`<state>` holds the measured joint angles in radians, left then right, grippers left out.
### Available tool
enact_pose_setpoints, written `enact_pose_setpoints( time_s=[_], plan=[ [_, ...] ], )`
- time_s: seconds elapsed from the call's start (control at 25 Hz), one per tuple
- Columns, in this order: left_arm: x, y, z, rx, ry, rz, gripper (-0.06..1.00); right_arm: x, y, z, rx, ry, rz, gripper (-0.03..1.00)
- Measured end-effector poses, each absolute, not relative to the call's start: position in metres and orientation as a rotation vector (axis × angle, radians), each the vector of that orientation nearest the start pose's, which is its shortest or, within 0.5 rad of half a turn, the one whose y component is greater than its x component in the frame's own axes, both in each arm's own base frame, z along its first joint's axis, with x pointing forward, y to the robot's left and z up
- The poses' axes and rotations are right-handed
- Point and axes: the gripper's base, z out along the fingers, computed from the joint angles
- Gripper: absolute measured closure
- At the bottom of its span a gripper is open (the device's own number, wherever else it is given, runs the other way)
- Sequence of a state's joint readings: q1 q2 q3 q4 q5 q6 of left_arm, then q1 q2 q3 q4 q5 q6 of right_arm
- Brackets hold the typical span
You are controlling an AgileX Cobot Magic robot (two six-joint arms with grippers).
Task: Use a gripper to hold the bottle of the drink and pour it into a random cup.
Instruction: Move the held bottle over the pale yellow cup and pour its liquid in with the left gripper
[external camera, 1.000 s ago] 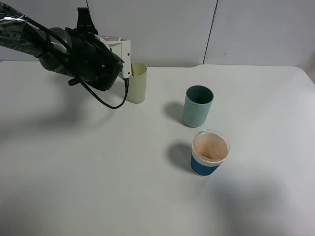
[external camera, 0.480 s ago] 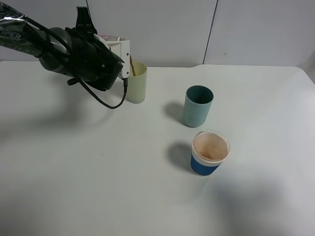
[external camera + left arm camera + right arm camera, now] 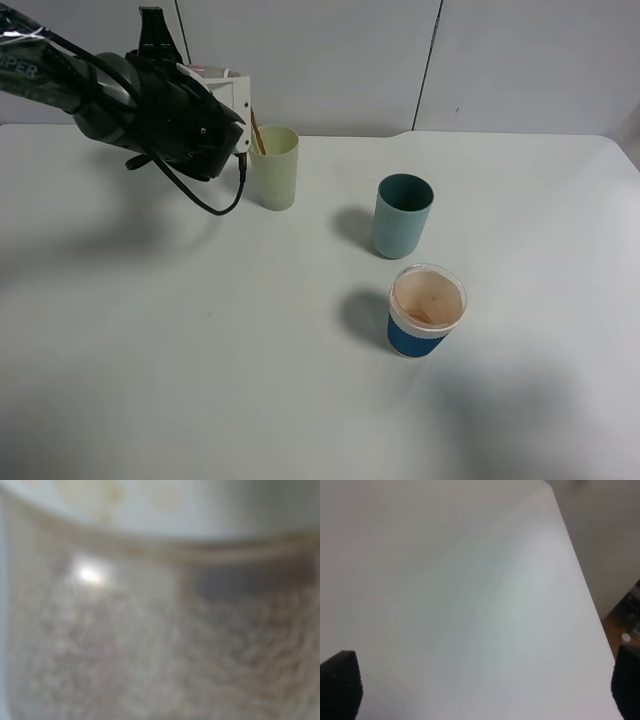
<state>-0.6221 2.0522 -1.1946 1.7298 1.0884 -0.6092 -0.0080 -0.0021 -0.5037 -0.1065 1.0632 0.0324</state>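
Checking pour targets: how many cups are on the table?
3. Yellow-green cup at back left by the left gripper; teal cup mid-table; blue-sleeved cup in front of it. None appear hidden.

The cup point(image 3: 276, 172) and teal cup point(image 3: 402, 218) look like smooth matt plastic; the table point(image 3: 200, 360) is smooth and matt.

I see a plain white worktop point(image 3: 200, 350) carrying three upright cups, none touching another. The yellow-green cup point(image 3: 276, 170) stands near the far edge, left of centre. The teal cup point(image 3: 402, 216) stands to its right and nearer the camera. The blue-sleeved cup point(image 3: 427, 312) stands just in front of the teal one, its white inside tinged brownish. My right wrist feed shows white worktop running out to its edge.
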Motion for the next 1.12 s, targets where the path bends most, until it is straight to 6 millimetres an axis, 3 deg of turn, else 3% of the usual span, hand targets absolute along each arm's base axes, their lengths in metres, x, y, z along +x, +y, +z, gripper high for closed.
enact_pose_setpoints(
  time_s=[0.64, 1.12],
  plan=[
    [0.371, -0.167, 0.176, 1.208, 1.714, 1.497, 0.62, -0.006, -0.008, 0.278, 0.047, 2.038, -0.112, -0.02],
    [0.365, -0.182, 0.176, 1.291, 1.66, 1.505, 0.62, -0.006, -0.008, 0.278, 0.047, 2.038, -0.112, -0.02]
  ],
)
